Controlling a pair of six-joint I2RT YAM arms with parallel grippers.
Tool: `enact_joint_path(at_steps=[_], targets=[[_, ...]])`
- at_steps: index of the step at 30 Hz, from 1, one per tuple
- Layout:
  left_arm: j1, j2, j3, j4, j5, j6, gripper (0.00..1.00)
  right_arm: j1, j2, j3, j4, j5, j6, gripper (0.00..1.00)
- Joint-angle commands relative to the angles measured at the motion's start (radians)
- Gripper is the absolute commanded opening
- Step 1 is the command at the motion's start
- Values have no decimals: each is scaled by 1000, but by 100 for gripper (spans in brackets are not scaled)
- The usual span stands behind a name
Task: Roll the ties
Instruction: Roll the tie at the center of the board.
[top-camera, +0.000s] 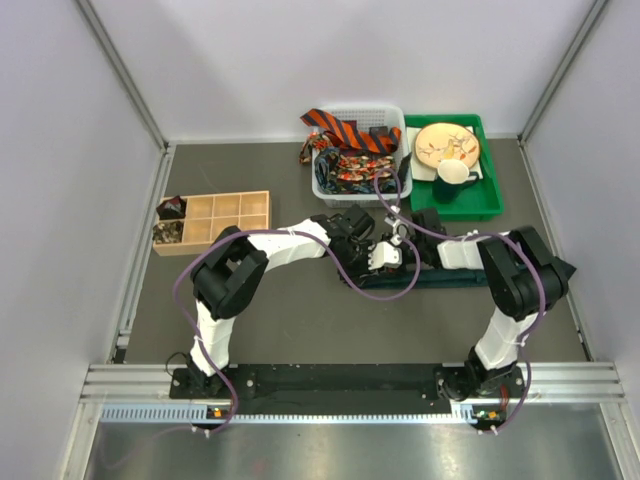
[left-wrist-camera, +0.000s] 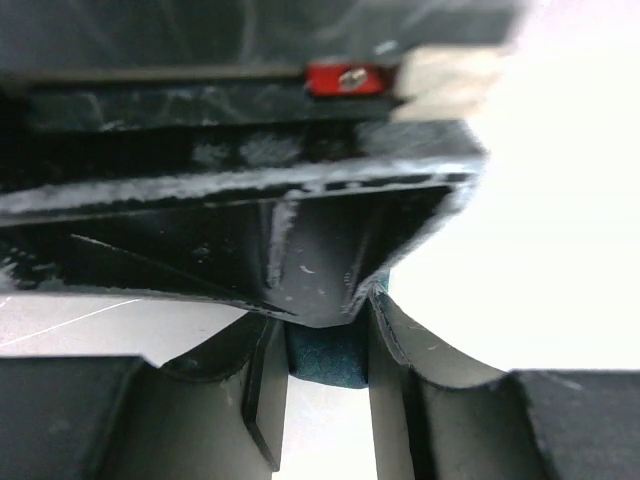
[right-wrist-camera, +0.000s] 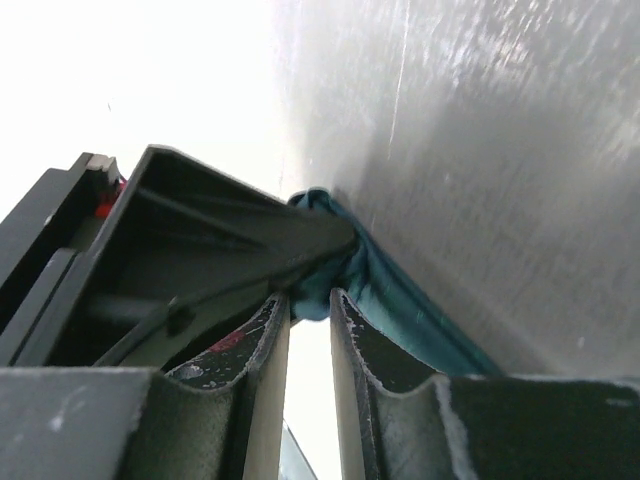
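1. Both arms are bolted to a black rail (top-camera: 340, 380) at the near edge of the table (top-camera: 290, 330). They bend inward and meet near the middle, with purple cables (top-camera: 352, 284) looping along them.
2. The teal tie (top-camera: 455, 278) lies flat on the table in a strip running left to right. Its left end reaches under the two grippers.
3. The left gripper (top-camera: 383, 256) (left-wrist-camera: 325, 335) has its jaws drawn close. A wad of the teal tie (left-wrist-camera: 325, 362) is pinched between its fingers (left-wrist-camera: 262, 390), and the other gripper's black body is right in front of it.
4. The right gripper (top-camera: 410, 238) (right-wrist-camera: 310, 300) has its jaws a little apart, with light showing through the narrow gap. A fold of the teal tie (right-wrist-camera: 385, 300) sits at the fingertips and trails along the outer side of one finger (right-wrist-camera: 352, 370). No firm grip shows.
5. To the left, a wooden box (top-camera: 240, 210) with compartments holds rolled ties (top-camera: 170, 222) in its left end.
6. Farther back, a white basket (top-camera: 355, 107) holds patterned ties (top-camera: 350, 168). A striped tie (top-camera: 340, 128) is draped over its rim.
7. Just right of the basket, a green tray (top-camera: 472, 205) carries a plate (top-camera: 447, 145) and a mug (top-camera: 455, 175).
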Motion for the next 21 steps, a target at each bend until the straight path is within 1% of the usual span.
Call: enact_joint_path(at_steps=[1, 3, 7, 12, 14, 15, 16, 18, 19, 20, 21], targets=[[-1, 84, -50, -86, -51, 19, 21, -1, 43, -29, 188, -43, 76, 23], [0, 82, -50, -89, -46, 21, 21, -1, 57, -31, 210, -51, 93, 23], [0, 82, -50, -86, -45, 16, 21, -1, 78, -31, 194, -61, 73, 23], [0, 88, -43, -86, -45, 13, 21, -1, 63, -25, 116, -54, 10, 23], [0, 90, -40, -86, -43, 11, 21, 0, 66, -13, 90, -48, -13, 17], [0, 90, -39, -86, -43, 10, 22, 2, 69, -4, 67, -39, -29, 6], [0, 91, -39, -86, -43, 10, 23, 2, 73, 13, 46, -23, -42, 0], [0, 91, -39, -79, -43, 1, 27, 2, 72, 32, -34, 7, -92, 0], [3, 85, -37, -75, -41, -5, 33, 2, 69, 38, -46, 33, -108, 0], [8, 82, -42, -72, -29, -8, 37, 2, 64, 41, -86, 49, -138, 0], [11, 78, -45, -54, -26, -22, 39, 2, 52, 39, -89, 64, -146, 0]])
